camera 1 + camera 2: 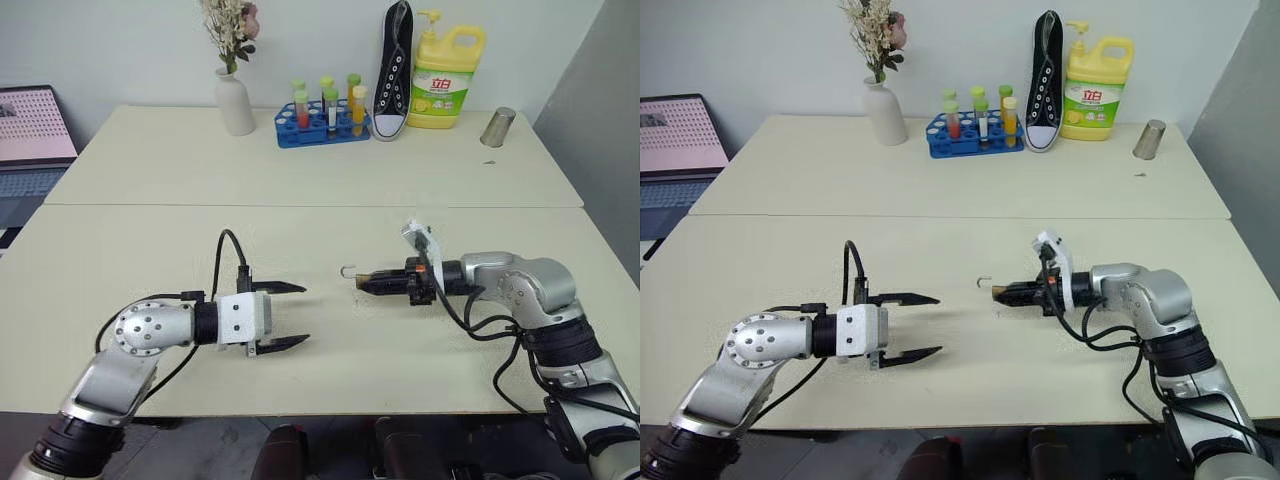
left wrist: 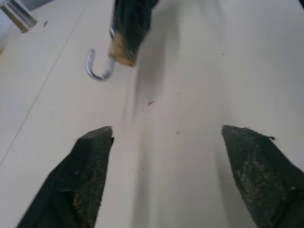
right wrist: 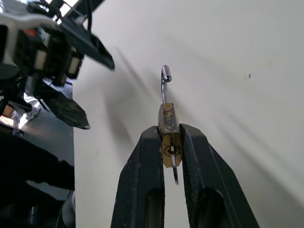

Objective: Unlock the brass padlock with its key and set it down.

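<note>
Cream surface (image 1: 300,230) lies under both arms. Right hand (image 3: 170,142) pinches the brass padlock (image 3: 168,124), whose shackle looks swung open, with the key (image 3: 175,166) seemingly in its base. Left hand (image 1: 283,316), spread wide, hovers well apart. Unlocking seems done; next the padlock must be lowered and released.

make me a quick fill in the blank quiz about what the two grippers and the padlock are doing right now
1. The brass padlock is pinched by the ____ gripper.
2. The padlock's shackle has swung ____.
3. The left gripper has its fingers ____ and holds nothing.
4. The blue rack holds test ____.

Missing words: right; open; open; tubes
</note>
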